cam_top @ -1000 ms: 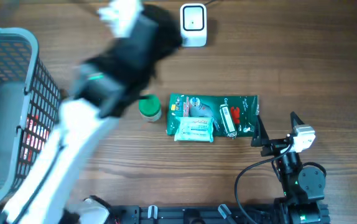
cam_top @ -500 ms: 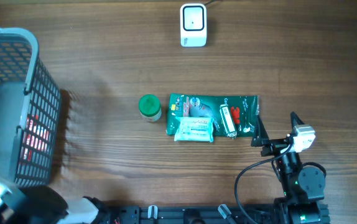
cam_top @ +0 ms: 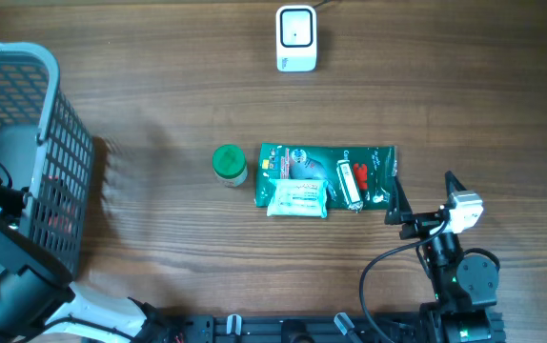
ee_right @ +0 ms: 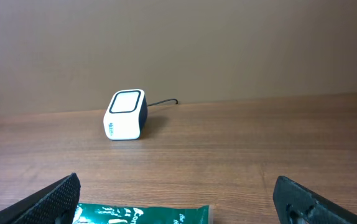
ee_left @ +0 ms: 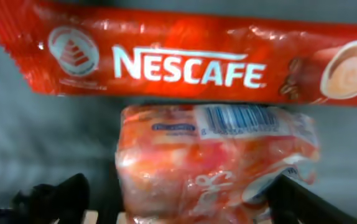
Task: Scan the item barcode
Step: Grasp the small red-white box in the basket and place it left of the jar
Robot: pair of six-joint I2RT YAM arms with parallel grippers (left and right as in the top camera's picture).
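1. Grey plastic lattice basket (cam_top: 64,162), far left on the brown wooden table (cam_top: 178,257). The left arm reaches into it from the near edge.
2. Left gripper (ee_left: 178,202), inside the basket: jaws apart, one dark finger (ee_left: 54,199) on each side of entry 3. A gap shows on one side (contact on the other cannot be told).
3. Orange-red clear-wrapped packet (ee_left: 209,155), on the basket floor, barcode strip facing up.
4. Red Nescafe sachet (ee_left: 185,62), flat, just beyond the packet.
5. Small green-lidded jar (cam_top: 228,164), mid-table, upright.
6. White box-shaped barcode scanner (cam_top: 295,38), at the far edge, cabled.
7. Green foil pouch (cam_top: 369,162), flat, just beside the jar. A pale green wrapped pack (cam_top: 297,198) and a white tube (cam_top: 350,183) lie on it.
8. Right gripper (cam_top: 426,205), near the pouch's right end: jaws wide apart, empty.
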